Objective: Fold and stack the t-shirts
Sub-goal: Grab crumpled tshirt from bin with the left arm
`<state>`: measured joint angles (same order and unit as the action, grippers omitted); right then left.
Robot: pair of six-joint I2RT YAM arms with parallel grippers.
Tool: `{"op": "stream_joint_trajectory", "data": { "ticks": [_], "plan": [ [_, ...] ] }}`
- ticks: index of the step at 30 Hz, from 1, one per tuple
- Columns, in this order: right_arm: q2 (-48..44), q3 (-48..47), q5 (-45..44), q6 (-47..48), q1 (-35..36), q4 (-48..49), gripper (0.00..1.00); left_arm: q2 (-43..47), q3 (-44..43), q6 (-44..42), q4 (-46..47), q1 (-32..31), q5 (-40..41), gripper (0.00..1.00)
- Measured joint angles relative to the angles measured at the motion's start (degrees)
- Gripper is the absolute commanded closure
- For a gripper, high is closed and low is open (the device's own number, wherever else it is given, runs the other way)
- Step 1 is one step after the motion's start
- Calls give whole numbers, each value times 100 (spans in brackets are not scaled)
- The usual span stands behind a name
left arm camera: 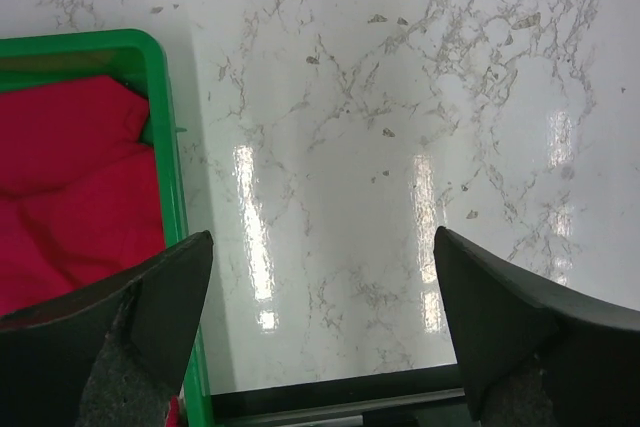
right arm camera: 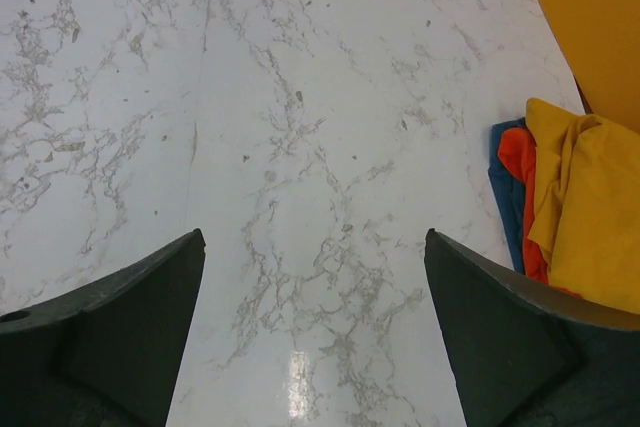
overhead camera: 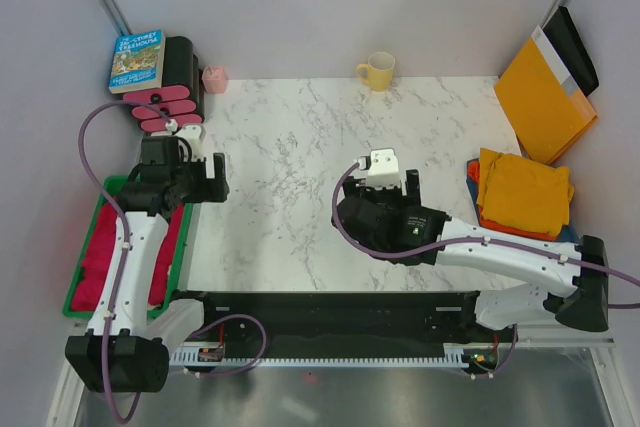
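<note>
Layout, read as a clock face on the top external view, with 6 o'clock at the arm bases.

1. Left tool (left arm camera: 322, 237): released. Both fingers stand wide apart with nothing between them. It hangs at 9 o'clock, above the left edge of the table (overhead camera: 300, 127). In the left wrist view the fingers frame bare marble, and the left finger overlaps the rim of the green bin (left arm camera: 170, 157).

2. Right tool (right arm camera: 314, 235): released. The fingers are spread wide and grasp nothing. It hangs above the middle of the table, slightly toward 4 o'clock. The right wrist view shows only bare marble between the fingers.

3. Crimson red t-shirt (overhead camera: 98, 247): lies crumpled inside the green bin, which sits on the table's left edge at 8 o'clock. The left arm crosses above part of it.

4. Remaining t-shirts: one loose pile at 3 o'clock, on the right edge of the table. The mustard-yellow t-shirt (overhead camera: 525, 192) lies on top. The orange-red t-shirt (right arm camera: 515, 167) shows beneath it. The blue t-shirt (right arm camera: 503, 187) is lowest, visible only as a narrow edge. The pile is well apart from both tools.

5. Other items: a paper envelope (overhead camera: 540, 107) leans at 2 o'clock, just behind the pile. A yellow mug (overhead camera: 378, 71) stands at 12 o'clock on the far edge
</note>
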<state>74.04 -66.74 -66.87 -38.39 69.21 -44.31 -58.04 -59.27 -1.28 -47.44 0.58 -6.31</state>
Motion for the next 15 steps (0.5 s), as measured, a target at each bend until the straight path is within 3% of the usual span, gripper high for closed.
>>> {"op": "stream_joint_trajectory", "data": {
  "ticks": [10, 12, 15],
  "plan": [
    [44, -26, 461, 278, -28, 752, 2, 197, 4, -9, 116, 177, 216, 0],
    [13, 15, 734, 402, -79, 1016, 2, 234, 4, -20, 122, 422, 249, 0],
    [-151, 208, 1180, 581, -256, 1292, 2, 153, 2, -92, 125, 1287, 227, 3]
  ]
}}
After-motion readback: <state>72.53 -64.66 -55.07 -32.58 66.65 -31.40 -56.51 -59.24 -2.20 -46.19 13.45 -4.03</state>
